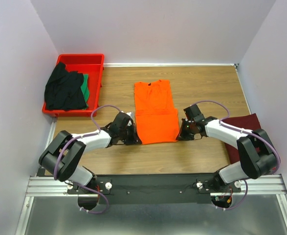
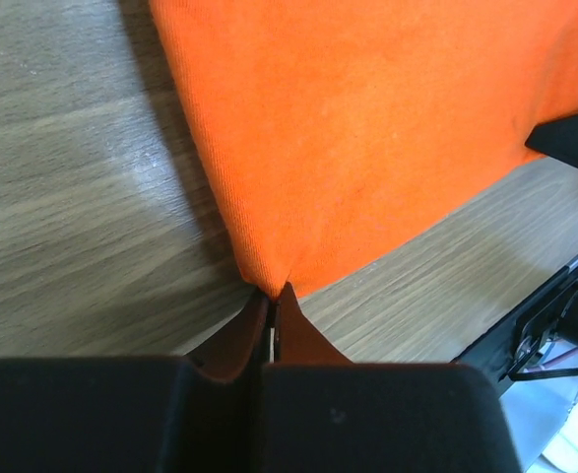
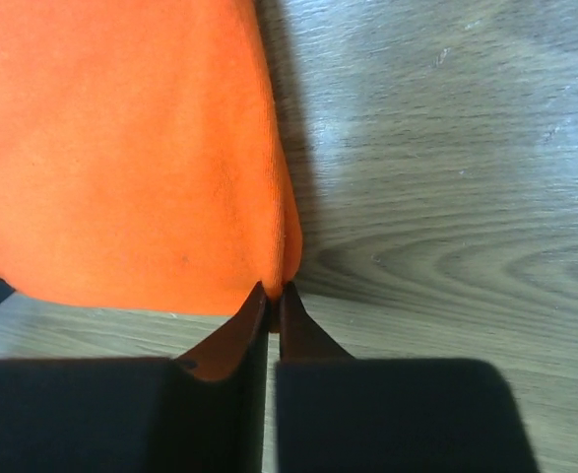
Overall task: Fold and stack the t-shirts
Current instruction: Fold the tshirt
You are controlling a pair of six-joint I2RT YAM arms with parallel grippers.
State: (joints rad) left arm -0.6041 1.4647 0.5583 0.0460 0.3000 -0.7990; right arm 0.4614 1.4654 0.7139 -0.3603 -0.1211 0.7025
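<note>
The orange t-shirt [image 1: 154, 111] lies in the middle of the table, folded into a narrow strip with its near end doubled over. My left gripper [image 1: 132, 135] is shut on its near left corner [image 2: 269, 281]. My right gripper [image 1: 179, 132] is shut on its near right corner [image 3: 281, 276]. The cloth [image 3: 121, 148] is bunched between each pair of fingertips. A maroon t-shirt [image 1: 242, 132] lies flat at the right edge, partly under my right arm. A black t-shirt [image 1: 62, 89] and a green t-shirt [image 1: 85, 87] sit in the red tray [image 1: 95, 59].
The red tray stands at the back left corner against the wall. Purple walls close in the table on three sides. A black rail [image 1: 153, 182] with both arm bases runs along the near edge.
</note>
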